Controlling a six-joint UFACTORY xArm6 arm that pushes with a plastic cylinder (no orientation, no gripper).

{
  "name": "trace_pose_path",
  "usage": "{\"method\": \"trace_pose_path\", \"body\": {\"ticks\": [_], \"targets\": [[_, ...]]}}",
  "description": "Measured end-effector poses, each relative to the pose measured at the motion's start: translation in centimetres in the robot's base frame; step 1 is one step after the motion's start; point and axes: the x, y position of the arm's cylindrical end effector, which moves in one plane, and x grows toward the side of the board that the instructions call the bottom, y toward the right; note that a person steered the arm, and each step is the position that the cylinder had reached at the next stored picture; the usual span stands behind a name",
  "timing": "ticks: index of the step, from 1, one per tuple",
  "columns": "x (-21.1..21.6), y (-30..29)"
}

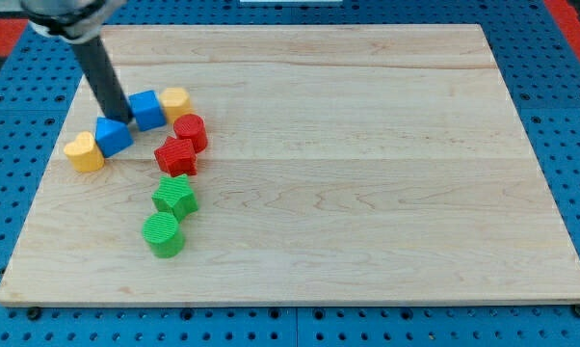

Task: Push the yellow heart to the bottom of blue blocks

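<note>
A: Where is the yellow heart [84, 152] found?

B: At the tabletop's [367, 145] left, touching the blue block [113, 136] beside the blue cube [147, 109]. My tip [125, 121] is seen between the blues.

A: How should it handle?

B: Light, rigid and easily slid, it is judged. No jaws are fitted; its left flank should be pushed.

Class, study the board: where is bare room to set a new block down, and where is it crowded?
Bare wood runs from the red blocks and green blocks to the board's right edge. The crowded part is upper left: blue blocks, yellow heart, another yellow block, with my tip between the blues.
</note>
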Motion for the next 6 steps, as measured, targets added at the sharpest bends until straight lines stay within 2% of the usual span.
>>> {"method": "trace_pose_path", "body": {"ticks": [2,4,5,6], "targets": [[0.0,-10.0],[8.3,-10.0],[6.9,-9.1],[7.8,-1.1]]}}
